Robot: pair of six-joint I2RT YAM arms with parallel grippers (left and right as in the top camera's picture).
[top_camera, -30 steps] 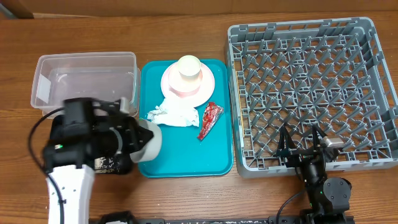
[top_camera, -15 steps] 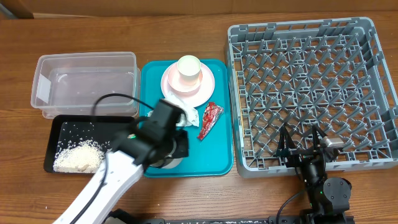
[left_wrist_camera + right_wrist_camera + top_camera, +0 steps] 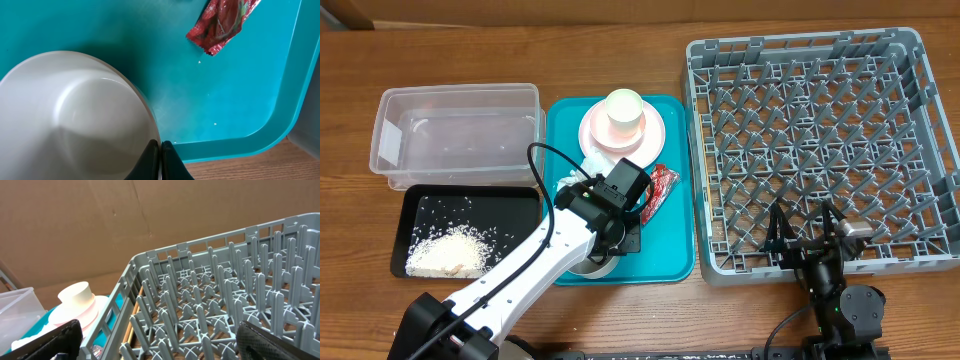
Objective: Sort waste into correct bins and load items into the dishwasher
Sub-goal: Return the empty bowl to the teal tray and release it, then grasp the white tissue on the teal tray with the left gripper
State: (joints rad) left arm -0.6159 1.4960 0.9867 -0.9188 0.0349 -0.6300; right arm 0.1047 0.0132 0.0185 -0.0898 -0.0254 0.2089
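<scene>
Brown wooden tabletop runs under everything, with a teal serving tray (image 3: 240,100) in the middle of it. The left pincer (image 3: 161,152) is shut narrow on the rim of the whitish-grey round bowl (image 3: 75,115), its two tips pressed almost together with the thin wall between them. In the left wrist view the bowl spreads up and to the left of the tips. Being round, it has no long axis to line up. It shows no rice inside. From overhead the bowl sits over the tray's near edge, left of the tray's middle. I cannot tell whether it touches the tray floor or hangs just above it.

Beyond the tips, towards the tray's right side, lies the small red crinkled snack wrapper (image 3: 220,22), apart from the bowl, with a few loose grains near it. At the tray's far end the small cream cup (image 3: 623,110) stands on the pale pink-white plate (image 3: 595,132).

The grey dish rack (image 3: 692,150) lies just right of the tray, so the bowl's way there probably runs rightward across the tray. The right pincer (image 3: 806,238) is spread wide and holds nothing, well right of the tray at the rack's near wall. It is nearer the rack, but the left one has the bowl.

Left of the tray, the black tray (image 3: 520,200) holds a heap of white rice (image 3: 445,252).
</scene>
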